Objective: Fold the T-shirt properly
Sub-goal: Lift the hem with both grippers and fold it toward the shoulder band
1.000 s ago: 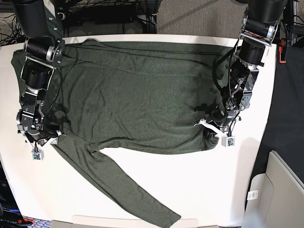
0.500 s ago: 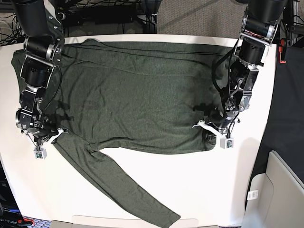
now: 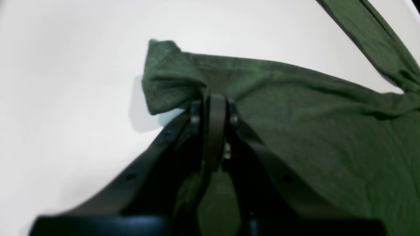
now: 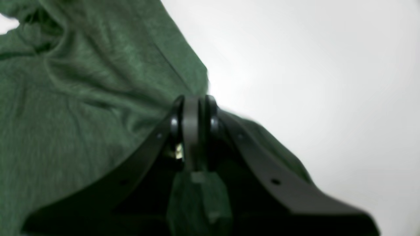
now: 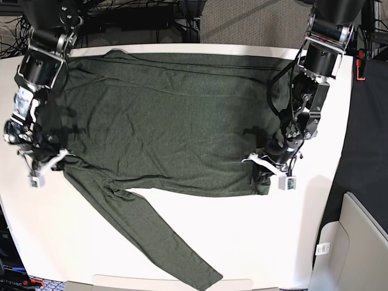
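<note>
Now the right gripper (image 4: 196,108) has just clamped its jaws on the shirt (image 5: 170,115) edge, left gripper (image 3: 215,108) already pinching its corner, so both-handed folding can start.

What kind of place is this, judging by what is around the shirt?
Probably a robotics lab or test bench: a white table flanked by two robot arms, each pinching the olive long-sleeved shirt, with tangled black cables along the back edge and grey carpet behind.
</note>
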Available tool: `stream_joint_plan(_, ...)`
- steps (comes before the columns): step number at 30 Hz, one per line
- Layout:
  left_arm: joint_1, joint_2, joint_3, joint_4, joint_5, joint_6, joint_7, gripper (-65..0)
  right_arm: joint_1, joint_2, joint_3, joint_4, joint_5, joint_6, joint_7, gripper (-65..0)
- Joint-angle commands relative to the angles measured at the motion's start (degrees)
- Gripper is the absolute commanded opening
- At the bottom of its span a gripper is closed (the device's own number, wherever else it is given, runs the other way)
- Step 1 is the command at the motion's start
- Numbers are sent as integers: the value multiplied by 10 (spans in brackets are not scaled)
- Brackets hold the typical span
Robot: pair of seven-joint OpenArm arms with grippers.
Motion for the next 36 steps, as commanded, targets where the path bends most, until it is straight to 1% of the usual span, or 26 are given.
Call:
stream_joint_plan(1,-6,-12,-22,11,-1,-1,-17,-650,6,12,12,27,21,1,6,-632)
stream_joint_plan(3,8,-12,-47,19,-1,-1,-17,-650,-16,13,29,56,45,1,-11,-632)
stream_joint_plan(5,18,-13,-62,33,-1,-1,-17,-650,-30,24,47,78,65,1,-31,-632)
stream_joint_plan(7,31,-13,-70,41,-1,-1,-17,-650,-38,28,56,85,82,1,-33,-632)
stream_joint_plan(10,37,-13,-76,47,-1,-1,-17,-650,-36,29,55,85,74,1,-33,-630)
stream_joint_plan(12,39,-13,-76,48,-1,-1,-17,-650,-18,28,47,86,49,-1,-32,-607)
stream_joint_plan(14,39,-13,-72,48,-1,-1,-17,-650,5,27,25,86,5,-3,-32,-549)
stream_joint_plan(16,40,-13,-72,48,-1,-1,-17,-650,28,24,1,86,-64,-3,-32,-471)
stream_joint_plan(19,40,-13,-72,48,-1,-1,-17,-650,49,22,-44,83,-161,-3,-30,-384)
stream_joint_plan(21,40,-13,-73,48,-1,-1,-17,-650,55,17,-84,82,-218,-3,-12,-356)
stream_joint_plan(23,40,-13,-74,48,-1,-1,-17,-650,56,17,-114,76,-264,-3,1,-352)
stream_joint_plan(25,39,-13,-74,48,-1,-1,-17,-650,64,17,-125,60,-278,-2,5,-352)
stream_joint_plan(29,39,-13,-73,48,-1,-1,-17,-650,81,17,-124,6,-262,-2,7,-356)
stream_joint_plan(34,39,-13,-73,48,-1,-1,-17,-650,87,17,-120,-49,-256,-2,53,-356)
stream_joint_plan(36,39,-13,-73,48,-1,-1,-17,-650,97,17,-120,-72,-256,-2,62,-356)
